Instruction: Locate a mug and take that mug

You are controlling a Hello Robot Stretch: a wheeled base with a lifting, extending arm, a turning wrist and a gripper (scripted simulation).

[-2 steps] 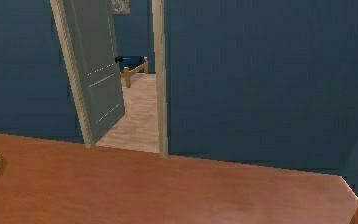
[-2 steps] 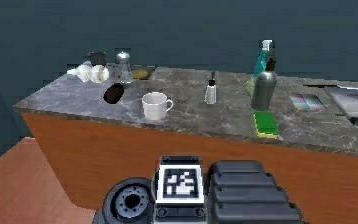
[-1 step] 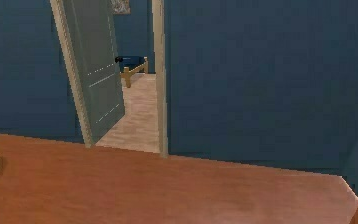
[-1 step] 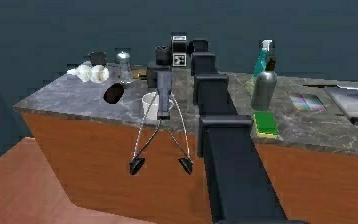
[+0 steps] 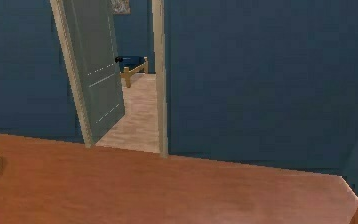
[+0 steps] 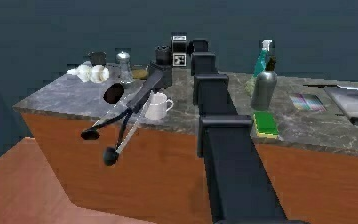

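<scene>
Arm (image 6: 222, 130) extended straight out from near edge over counter (image 6: 57, 98), reaching far side; two white marker squares (image 6: 199, 46) at its end. Gripper (image 6: 100, 145) left of markers, body angled down and left across near counter edge, thin fingers (image 6: 91, 133) hanging in front of wooden counter front. Finger spread: cannot tell. Load: cannot tell. White mug (image 6: 159, 106) upright on counter near front edge, just right of gripper body, left of arm. Grey bottle (image 6: 264, 90) right of arm. Forward view: open grey door (image 5: 92, 60) in blue wall.
</scene>
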